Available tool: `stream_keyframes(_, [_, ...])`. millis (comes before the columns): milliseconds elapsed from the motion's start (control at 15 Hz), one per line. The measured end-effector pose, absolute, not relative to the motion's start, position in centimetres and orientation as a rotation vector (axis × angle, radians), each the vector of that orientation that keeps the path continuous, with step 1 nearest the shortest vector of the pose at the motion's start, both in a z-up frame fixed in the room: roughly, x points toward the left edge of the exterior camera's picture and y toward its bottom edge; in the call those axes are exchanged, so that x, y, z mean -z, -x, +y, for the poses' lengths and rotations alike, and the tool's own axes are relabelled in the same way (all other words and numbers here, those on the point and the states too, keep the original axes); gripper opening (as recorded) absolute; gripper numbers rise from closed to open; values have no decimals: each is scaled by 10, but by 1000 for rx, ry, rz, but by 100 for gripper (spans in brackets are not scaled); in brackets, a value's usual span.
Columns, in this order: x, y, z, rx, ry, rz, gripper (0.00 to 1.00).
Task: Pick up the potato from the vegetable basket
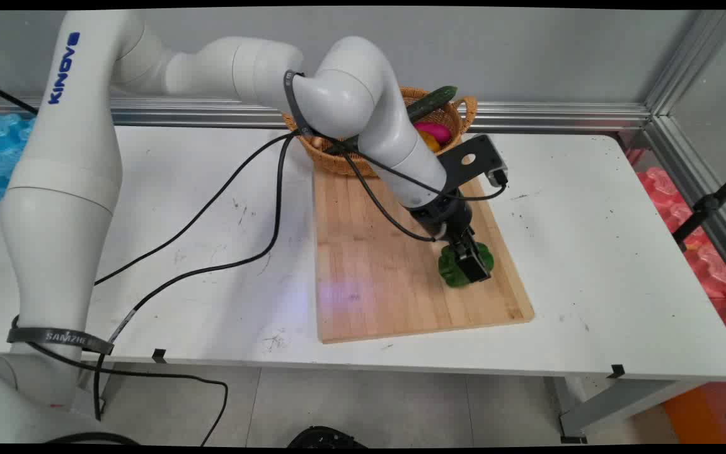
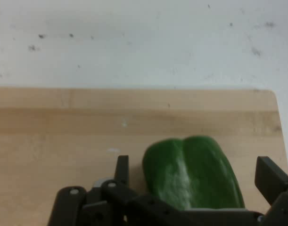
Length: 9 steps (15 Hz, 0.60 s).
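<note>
The white table (image 1: 590,252) carries everything, and its right half and near-left stretch offer the most open room, crossed only by black cables (image 1: 212,208) trailing from the arm. A wooden cutting board (image 1: 369,265) lies lengthwise near the table's middle, its far end touching a wicker basket (image 1: 331,161) that stands by the far edge. The basket holds a cucumber (image 1: 432,101) leaning up over its rim, plus pink and yellow pieces too hidden to name.

The gripper (image 1: 469,261) is down over a green pepper (image 1: 460,268) lying on the board close to its right edge and toward the near right corner. In the hand view the pepper (image 2: 193,172) sits between the two fingers (image 2: 271,181), with a visible gap on each side, so the jaws stand released and straddle it without pressing. The board's left half is bare wood; to the right, the pepper has little board left before the edge.
</note>
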<state>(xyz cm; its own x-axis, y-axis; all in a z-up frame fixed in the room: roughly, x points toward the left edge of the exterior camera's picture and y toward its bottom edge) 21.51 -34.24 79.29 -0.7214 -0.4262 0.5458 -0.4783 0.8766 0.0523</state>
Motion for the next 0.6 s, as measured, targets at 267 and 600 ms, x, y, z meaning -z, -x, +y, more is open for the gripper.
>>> stream_keyframes(267, [-807,-214,-350,-117,-676,-2451,100])
stream_keyframes(600, [-838,-218,-361,-104,-714,-2406,100])
